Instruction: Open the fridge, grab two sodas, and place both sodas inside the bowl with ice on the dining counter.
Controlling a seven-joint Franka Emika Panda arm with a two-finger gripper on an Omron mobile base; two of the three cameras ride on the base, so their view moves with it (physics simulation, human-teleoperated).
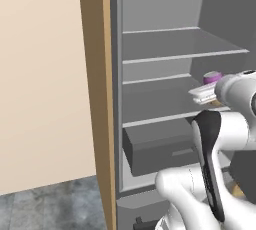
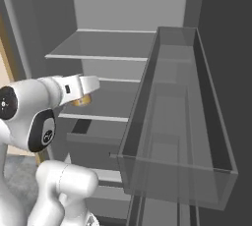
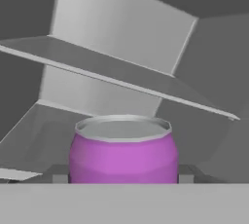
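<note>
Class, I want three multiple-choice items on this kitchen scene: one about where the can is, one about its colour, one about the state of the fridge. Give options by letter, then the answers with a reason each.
1. Where is the can?
A. In front of the fridge shelves, between the gripper fingers
B. On the floor
C. In the door bin

2. What colour is the can's top part?
A. Green
B. Purple-pink
C. White

3. What state is the fridge in?
A. Shut
B. Open, shelves packed
C. Open, upper shelves bare

Answers:
1 A, the hand view shows it close up between both finger tips, in front of the shelves.
2 B, its side is purple-pink under a grey rim.
3 C, the shelves are exposed and the door bin swings forward.
</note>
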